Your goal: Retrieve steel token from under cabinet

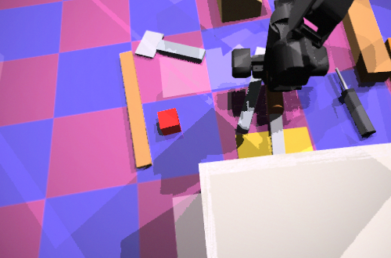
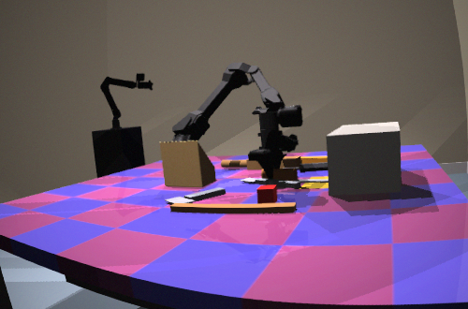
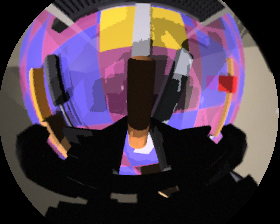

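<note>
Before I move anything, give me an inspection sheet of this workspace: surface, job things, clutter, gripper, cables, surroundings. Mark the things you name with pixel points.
Surface: pink-and-blue checked table [image 1: 90, 148] [image 2: 328, 272] [image 3: 90, 50]; no spill seen.
Cabinet [image 1: 293, 199] [image 2: 365, 164] [image 3: 91, 7]: upright, beside the yellow area [image 1: 299, 138] [image 2: 318, 183] [image 3: 116, 27].
Token: nothing seen.
Tool: brown handle [image 1: 275, 99] [image 3: 141, 92], pale blade over the yellow area; whether its tip is under the cabinet, cannot tell.
Clutter: red block [image 1: 168, 121] [image 2: 267, 193] [image 3: 227, 83], orange strip [image 1: 134, 109] [image 2: 234, 208] [image 3: 226, 107], T-shaped piece [image 1: 149, 44] [image 2: 206, 194], grey bar [image 1: 250, 102] [image 2: 281, 183] [image 3: 175, 85], screwdriver [image 1: 357, 111] [image 2: 314, 167] [image 3: 55, 80], wooden block [image 1: 367, 39] [image 2: 255, 165] [image 3: 39, 95].
Gripper [image 1: 274, 90] [image 2: 271, 173] [image 3: 138, 118]: shut on the brown handle.
Cables: nothing seen.
Surroundings: second arm [image 2: 110, 98] on a black stand [image 2: 117, 152], bare wall.
</note>
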Controlling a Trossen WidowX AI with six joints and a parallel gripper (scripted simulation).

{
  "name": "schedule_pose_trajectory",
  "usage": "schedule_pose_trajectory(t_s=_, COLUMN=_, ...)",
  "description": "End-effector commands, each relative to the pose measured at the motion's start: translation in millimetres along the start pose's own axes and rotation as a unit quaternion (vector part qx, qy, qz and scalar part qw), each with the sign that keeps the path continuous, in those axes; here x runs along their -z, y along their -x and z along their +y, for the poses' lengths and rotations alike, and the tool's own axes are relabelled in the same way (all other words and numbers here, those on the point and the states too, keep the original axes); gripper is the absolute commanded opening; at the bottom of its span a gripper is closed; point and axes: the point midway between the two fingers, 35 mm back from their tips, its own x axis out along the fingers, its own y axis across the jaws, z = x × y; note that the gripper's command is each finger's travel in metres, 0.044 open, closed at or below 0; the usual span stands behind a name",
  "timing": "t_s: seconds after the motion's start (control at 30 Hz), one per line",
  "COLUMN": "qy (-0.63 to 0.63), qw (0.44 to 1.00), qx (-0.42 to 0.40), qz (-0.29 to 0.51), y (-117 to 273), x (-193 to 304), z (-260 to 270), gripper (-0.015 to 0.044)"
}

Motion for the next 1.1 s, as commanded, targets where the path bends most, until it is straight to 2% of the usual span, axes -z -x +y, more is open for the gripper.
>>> schedule_pose_trajectory(t_s=0.0, qy=-0.004, qw=1.000, qx=0.000, qz=0.002, y=-0.8, x=7.3, z=-0.3, gripper=0.0000)
schedule_pose_trajectory(t_s=1.07, qy=-0.004, qw=1.000, qx=0.000, qz=0.003, y=-0.9, x=43.0, z=1.2, gripper=0.0000)
